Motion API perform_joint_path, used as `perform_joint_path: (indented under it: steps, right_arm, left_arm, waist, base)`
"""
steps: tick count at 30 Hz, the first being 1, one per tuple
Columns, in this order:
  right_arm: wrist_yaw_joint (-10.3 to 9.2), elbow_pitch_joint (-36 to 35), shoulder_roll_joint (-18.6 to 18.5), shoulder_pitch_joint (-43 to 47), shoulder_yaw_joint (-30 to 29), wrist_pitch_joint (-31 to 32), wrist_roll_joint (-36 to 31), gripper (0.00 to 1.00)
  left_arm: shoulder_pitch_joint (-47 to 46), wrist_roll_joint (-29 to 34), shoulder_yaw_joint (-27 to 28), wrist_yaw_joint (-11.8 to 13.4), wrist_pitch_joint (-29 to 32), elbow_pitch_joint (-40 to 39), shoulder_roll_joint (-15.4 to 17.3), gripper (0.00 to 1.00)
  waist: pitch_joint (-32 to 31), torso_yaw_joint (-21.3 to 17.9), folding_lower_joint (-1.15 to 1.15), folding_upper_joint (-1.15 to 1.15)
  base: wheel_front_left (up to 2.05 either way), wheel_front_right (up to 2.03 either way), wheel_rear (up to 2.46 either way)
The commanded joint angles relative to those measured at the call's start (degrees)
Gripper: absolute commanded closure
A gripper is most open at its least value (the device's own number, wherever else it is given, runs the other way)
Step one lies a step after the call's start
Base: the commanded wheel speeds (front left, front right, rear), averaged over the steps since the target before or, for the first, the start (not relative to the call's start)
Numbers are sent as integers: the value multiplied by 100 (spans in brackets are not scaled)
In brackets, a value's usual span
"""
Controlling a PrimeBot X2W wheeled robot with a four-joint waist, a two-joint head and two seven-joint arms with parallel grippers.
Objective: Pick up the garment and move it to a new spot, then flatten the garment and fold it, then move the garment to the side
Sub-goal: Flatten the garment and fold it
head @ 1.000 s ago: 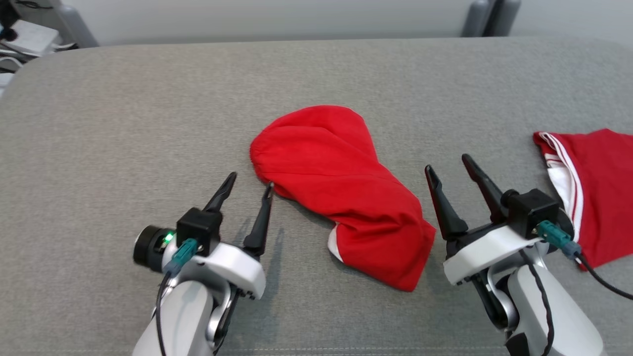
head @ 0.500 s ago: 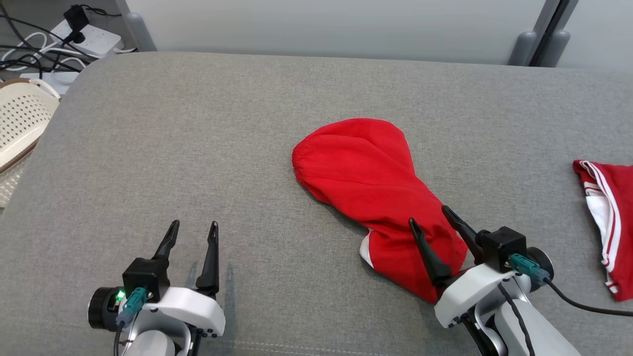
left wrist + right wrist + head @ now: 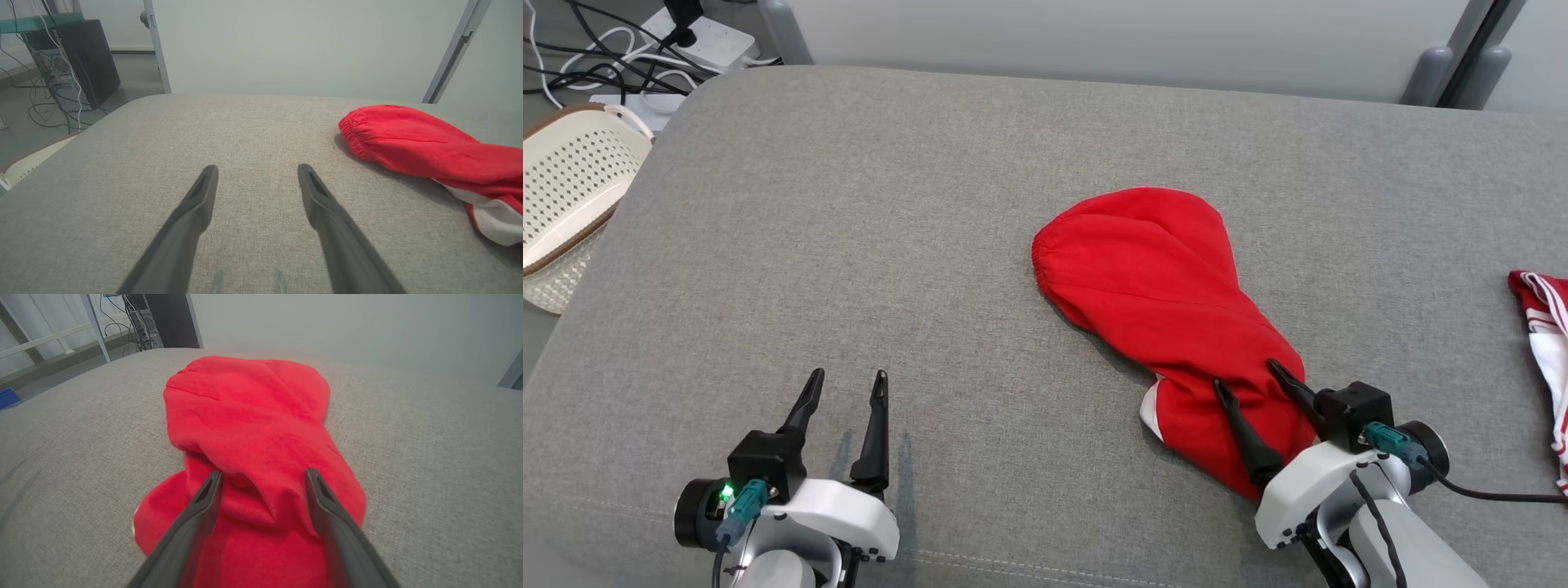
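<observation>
The red garment [image 3: 1160, 310], crumpled, lies right of centre on the grey cushion [image 3: 849, 204], with right gripper [image 3: 1245, 373] fingers spread astride its near end and left gripper [image 3: 847, 375] spread, empty; flattening, folding and moving it aside remain.

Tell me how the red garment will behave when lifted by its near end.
The red garment is soft, creased cloth, so it will likely droop limp from the right gripper. It looks thin, probably light. Pushed on the grey cushion, it should bunch rather than slide.
</observation>
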Motion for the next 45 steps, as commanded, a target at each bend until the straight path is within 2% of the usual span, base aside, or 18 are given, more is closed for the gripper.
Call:
perform_joint_path:
  steps: [1, 3, 7, 12, 16, 23, 27, 32, 36, 37, 38, 39, 42, 45]
  right_arm:
    - [-1, -42, 18, -105, 72, -35, 28, 14]
    - [-1, 43, 26, -143, 53, -35, 37, 100]
    - [-1, 52, 37, -273, 58, -35, 36, 100]
    - [-1, -275, 68, -423, 154, -35, 54, 100]
    - [-1, -792, 122, -576, 421, -35, 164, 100]
    - [-1, -1816, 289, -1056, 1266, -35, 602, 100]
    - [-1, -2247, 303, -1292, 1215, -35, 837, 100]
    - [-1, -1671, 59, -1370, 1002, -35, 828, 100]
    - [-1, -660, -137, -1351, 839, -27, 841, 100]
    - [-1, -315, -185, -1363, 777, -15, 815, 97]
    - [-1, 32, -230, -1391, 664, -15, 755, 56]
    - [-1, 368, -287, -1432, 585, -16, 636, 0]
    - [-1, 1080, -348, -1555, 173, -26, 386, 0]
    - [-1, 1189, -346, -1606, -216, -31, 191, 0]
  left_arm:
    - [-126, -48, 142, -11, -28, -149, 59, 0]
    - [-123, -85, 119, 0, -28, -148, 59, 0]
    - [-128, -141, 64, 11, -28, -135, 59, 0]
    - [-118, -174, 26, 8, -28, -110, 58, 0]
    - [-87, -205, -14, 1, -28, -74, 58, 0]
    - [2, -215, -116, -7, -28, 35, 58, 0]
    - [-6, -238, -201, 13, -28, 70, 58, 0]
    - [-59, -316, -314, 36, -28, 59, 58, 0]
    - [-124, -359, -396, 34, -28, 47, 58, 0]
    - [-142, -366, -426, 27, -28, 51, 58, 0]
    - [-162, -332, -471, 13, -28, 60, 58, 0]
    - [-181, -310, -515, 9, -28, 66, 58, 0]
    - [-220, -337, -644, -2, -28, 51, 58, 0]
    - [-251, -386, -721, -13, -28, 23, 58, 0]
  waist:
    - [8, 27, 0, 0]
    - [20, 56, 0, 0]
    - [41, 106, 0, 0]
    - [18, 140, 0, 0]
    - [-36, 165, 0, 0]
    - [-147, 132, 0, 0]
    - [-157, 127, 0, 0]
    - [-102, 142, 0, 0]
    - [-20, 154, 0, 0]
    - [-5, 159, 0, 0]
    - [7, 163, 0, 0]
    - [18, 169, 0, 0]
    - [40, 138, 0, 0]
    - [60, 28, 0, 0]
  base:
    - [0, 0, 0]
    - [0, 0, 0]
    - [0, 0, 0]
    - [0, 0, 0]
    - [0, 0, 0]
    - [0, 0, 0]
    - [0, 0, 0]
    - [0, 0, 0]
    - [0, 0, 0]
    - [0, 0, 0]
    - [0, 0, 0]
    - [0, 0, 0]
    - [0, 0, 0]
    - [0, 0, 0]
